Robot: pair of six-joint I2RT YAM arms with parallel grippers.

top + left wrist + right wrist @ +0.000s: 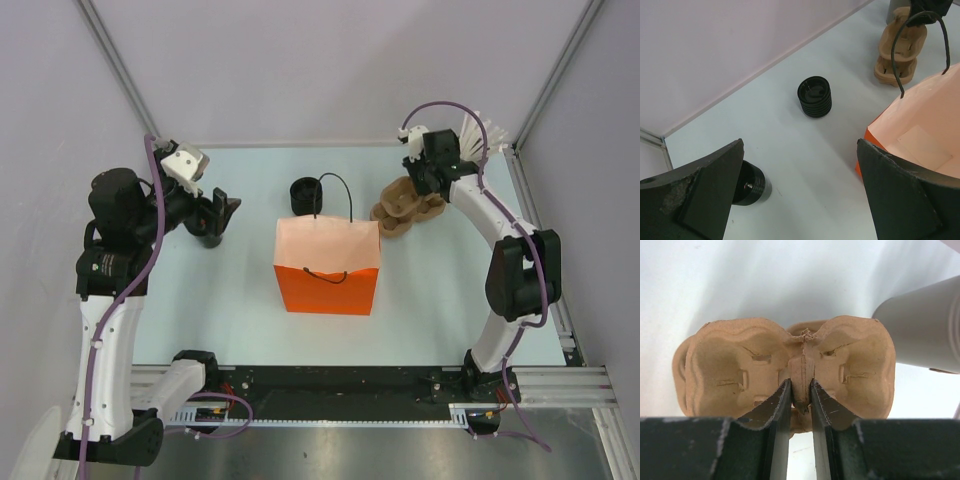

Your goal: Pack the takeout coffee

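The takeout coffee (pixel 814 97) looks like the small black ribbed cup with a glossy black top, standing behind the orange bag (pixel 327 265); the same cup (pixel 305 193) appears in the top view. My left gripper (pixel 800 145) hovers open left of the bag, nothing between its fingers, well short of that cup. A lidless black cup (pixel 751 184) stands upright under its left finger. My right gripper (pixel 801 385) is shut on the centre ridge of a brown cardboard cup carrier (pixel 735 370) at the back right.
The bag (pixel 920 145) stands open, one black handle (pixel 920 30) up, the other hanging down the front. A grey tub (pixel 925 330) of white sticks (pixel 480 135) sits just right of the carrier (pixel 405 205). Walls close in at the back and both sides.
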